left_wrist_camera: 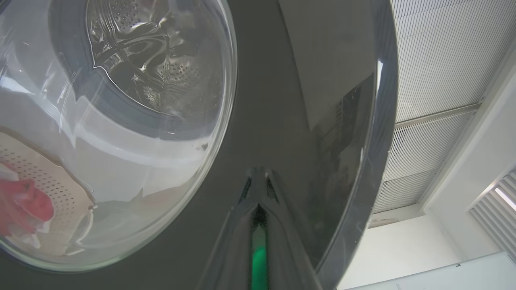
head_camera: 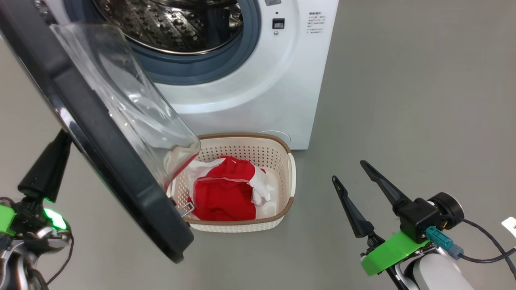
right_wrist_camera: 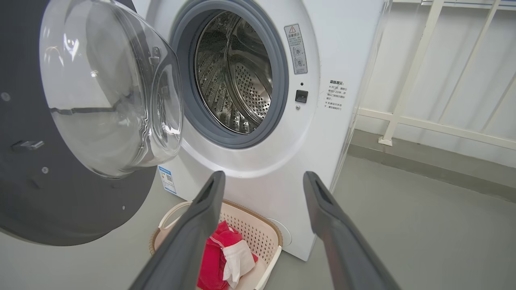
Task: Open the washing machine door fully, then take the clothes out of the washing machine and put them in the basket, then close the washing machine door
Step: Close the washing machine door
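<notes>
Head view, looking down: catches washing machine door (head_camera: 100, 137) standing open at left, black rim edge-on, glass bowl bulging twd the machine. Shows washing machine (head_camera: 258, 100) at far center, grey ring (head_camera: 193, 72) and steel drum (head_camera: 173, 24) exposed. Finds basket (head_camera: 250, 152) on grey floor (head_camera: 403, 100) just in front of machine's base, its left end behind door's bowl. Holds clothes (head_camera: 225, 193) inside: red fabric w/ white trim, white cloth on right side. Places left gripper (head_camera: 62, 139) at near left behind door's rim, fingers pressed together, nothing btwn them. Left wrist view: puts those fingertips (left_wrist_camera: 238, 249) right at glossy outer face of rim, meeting own reflection. Sets right gripper (head_camera: 348, 170) at near right over bare floor, well apart from basket, jaws spread wide, empty. Right wrist view: frames machine front btwn the spread fingers (right_wrist_camera: 201, 225), w/ basket and red garment below, blue label sticker (right_wrist_camera: 168, 179) low on machine, beside door.
</notes>
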You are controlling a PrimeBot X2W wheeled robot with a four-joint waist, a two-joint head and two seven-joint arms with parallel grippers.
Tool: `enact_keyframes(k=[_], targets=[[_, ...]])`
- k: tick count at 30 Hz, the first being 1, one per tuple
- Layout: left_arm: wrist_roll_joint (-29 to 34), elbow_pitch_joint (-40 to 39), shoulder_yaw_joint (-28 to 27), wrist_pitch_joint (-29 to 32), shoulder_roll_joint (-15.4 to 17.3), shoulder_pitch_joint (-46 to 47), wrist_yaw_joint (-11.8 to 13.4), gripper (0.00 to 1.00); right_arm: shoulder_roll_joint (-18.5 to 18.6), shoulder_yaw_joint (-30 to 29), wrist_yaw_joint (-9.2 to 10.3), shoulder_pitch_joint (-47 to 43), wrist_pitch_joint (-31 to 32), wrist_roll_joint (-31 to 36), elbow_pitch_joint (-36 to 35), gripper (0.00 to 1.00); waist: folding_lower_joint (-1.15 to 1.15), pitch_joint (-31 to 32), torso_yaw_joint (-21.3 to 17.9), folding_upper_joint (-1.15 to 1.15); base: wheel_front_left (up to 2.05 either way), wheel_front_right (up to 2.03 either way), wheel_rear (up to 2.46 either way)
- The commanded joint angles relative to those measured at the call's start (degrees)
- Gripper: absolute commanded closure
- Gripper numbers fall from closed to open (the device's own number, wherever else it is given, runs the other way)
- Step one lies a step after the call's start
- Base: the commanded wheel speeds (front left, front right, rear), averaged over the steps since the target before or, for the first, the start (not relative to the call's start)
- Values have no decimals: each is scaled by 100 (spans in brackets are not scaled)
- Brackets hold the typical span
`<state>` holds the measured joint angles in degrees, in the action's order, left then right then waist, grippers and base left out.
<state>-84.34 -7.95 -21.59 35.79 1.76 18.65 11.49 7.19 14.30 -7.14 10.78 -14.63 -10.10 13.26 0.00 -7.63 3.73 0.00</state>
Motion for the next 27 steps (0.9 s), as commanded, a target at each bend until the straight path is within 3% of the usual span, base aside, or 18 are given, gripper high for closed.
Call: enact_keyframes(k=[1,12,13,14,15,20,23,27], targets=[[-80,-203,-67,12,112,-51,-94,100,12,103,-35,142,-37,-8,-150,0,0,-18,-29,0,0,0,0],[-154,-269,41,-90,112,-127,-272,100,44,91,-35,154,-37,-16,-151,0,0,-22,-27,0,0,0,0],[-147,-301,51,-101,112,-144,-351,92,44,93,-35,153,-37,-18,-150,0,0,-16,-25,0,0,0,0],[-98,-345,59,-121,126,-175,-455,60,44,96,-35,151,-37,-18,-148,0,0,-9,-25,0,0,0,0],[-53,-378,74,-125,142,-220,-551,0,43,102,-35,148,-37,-19,-144,0,0,0,-26,0,0,0,0],[324,-575,52,-340,231,-446,-1131,0,43,120,-35,136,-37,-28,-135,0,0,20,-38,0,0,0,0],[822,-650,21,-726,276,-550,-1507,0,45,111,-35,123,-37,-28,-135,0,0,20,-42,0,0,0,0],[1739,-714,79,-1390,391,-707,-1803,0,41,100,-35,113,-37,-32,-137,0,0,31,-45,0,0,0,0]])
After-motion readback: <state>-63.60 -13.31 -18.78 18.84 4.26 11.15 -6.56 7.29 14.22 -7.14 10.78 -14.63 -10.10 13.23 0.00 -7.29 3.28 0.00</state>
